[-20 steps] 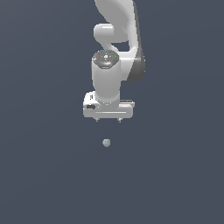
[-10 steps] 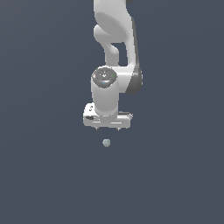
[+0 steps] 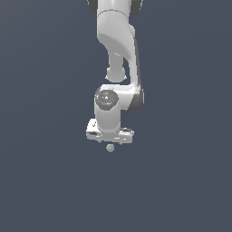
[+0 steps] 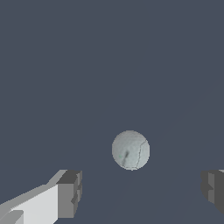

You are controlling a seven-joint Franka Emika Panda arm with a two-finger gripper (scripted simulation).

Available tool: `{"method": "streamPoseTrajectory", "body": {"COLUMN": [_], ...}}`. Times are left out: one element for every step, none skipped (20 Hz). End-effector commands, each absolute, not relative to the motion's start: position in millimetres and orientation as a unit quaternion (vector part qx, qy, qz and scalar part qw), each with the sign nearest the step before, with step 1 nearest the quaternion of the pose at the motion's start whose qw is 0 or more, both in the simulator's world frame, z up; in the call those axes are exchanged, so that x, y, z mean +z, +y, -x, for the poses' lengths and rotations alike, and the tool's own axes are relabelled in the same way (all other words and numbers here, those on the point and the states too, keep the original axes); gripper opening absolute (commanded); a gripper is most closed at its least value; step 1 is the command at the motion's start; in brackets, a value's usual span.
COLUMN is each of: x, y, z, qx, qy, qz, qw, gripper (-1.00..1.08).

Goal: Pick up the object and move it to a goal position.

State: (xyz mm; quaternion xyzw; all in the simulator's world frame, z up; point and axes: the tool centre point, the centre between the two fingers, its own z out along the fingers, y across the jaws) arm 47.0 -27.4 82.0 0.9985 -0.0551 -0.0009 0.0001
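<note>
Closest to your wrist camera, two grey fingertips [image 4: 70,192] frame the shot, one on each side, with a wide gap between them: your jaws stand apart and hold nothing. One fingertip runs back into a white finger body at the edge of the picture; the other is cut off by the frame, so only its dark pad shows.

Just beyond the fingertips sits the sphere [image 4: 130,150], pale grey-blue and matte, with a faint dark streak and a hairline curve on its surface. It lies between the two fingertips in line, nearer the one with the white body, and touches neither of them. Whether it rests on the dark surface [image 4: 109,57] or hangs free above it you cannot tell, for the ground is a flat slate grey with no shadow or edge.

From the exterior view, the gripper [image 3: 110,141] hangs pointing down, with the sphere [image 3: 110,147] just under its white crossbar, near the middle and a shade towards the exterior view's left of the bar's centre. The fingers themselves are too small and too hidden there to make out.

Farther back and above, your white arm [image 3: 118,45] rises from the wrist housing, with its round grey cap, through a bent elbow and out of the top of the frame, set against the same plain slate background.
</note>
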Motion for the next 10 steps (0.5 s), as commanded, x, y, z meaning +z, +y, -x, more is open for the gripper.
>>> {"method": "streamPoseTrajectory", "body": {"x": [75.1,73.4,72.1,71.4,71.1,72.0,71.6,70.5,68.7,66.1], "y": [-28.2,-28.4,-28.6,-28.7,-28.5,-28.6,-28.6,-28.6,-28.6,-28.5], "z": [-49.6,-50.1,-50.4,-50.6,-50.7,-49.9,-49.9,-49.9,-49.8,-49.8], "qx": [0.0,0.0,0.0,0.0,0.0,-0.001,-0.001,-0.001,-0.001,-0.001], "qy": [-0.059,-0.06,-0.06,-0.061,-0.061,-0.06,-0.06,-0.06,-0.06,-0.06], "qz": [-0.998,-0.998,-0.998,-0.998,-0.998,-0.998,-0.998,-0.998,-0.998,-0.998], "qw": [0.0,0.0,0.0,0.0,0.0,0.0,0.0,0.0,0.0,0.0], "gripper": [1.0,1.0,1.0,1.0,1.0,1.0,1.0,1.0,1.0,1.0]}}
